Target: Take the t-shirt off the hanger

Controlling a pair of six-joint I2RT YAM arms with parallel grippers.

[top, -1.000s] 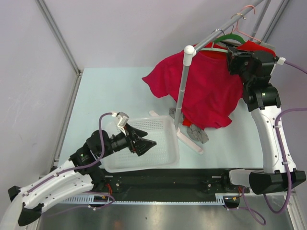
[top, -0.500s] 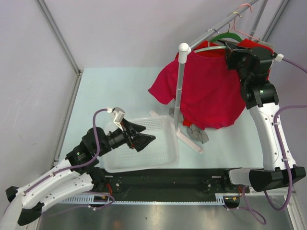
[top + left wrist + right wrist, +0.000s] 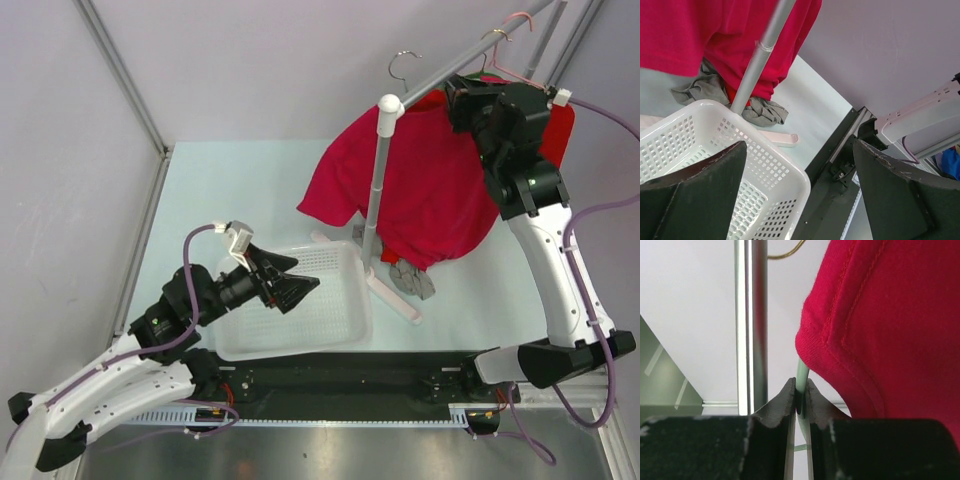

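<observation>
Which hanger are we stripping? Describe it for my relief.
Find the slanted rail at the far right of the table. The hanger sits inside the crimson t-shirt, clamped in the jaws of the right gripper. It is pale grey-green plastic, unlike the thin pink wire hanger further along.

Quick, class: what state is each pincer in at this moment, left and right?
Left pincer: open, holding nothing.
Right pincer: closed on the pale grey-green plastic hanger.

Right claw (image 3: 800, 399) high and clamped; left claw (image 3: 800, 145) low, gaping.
</observation>
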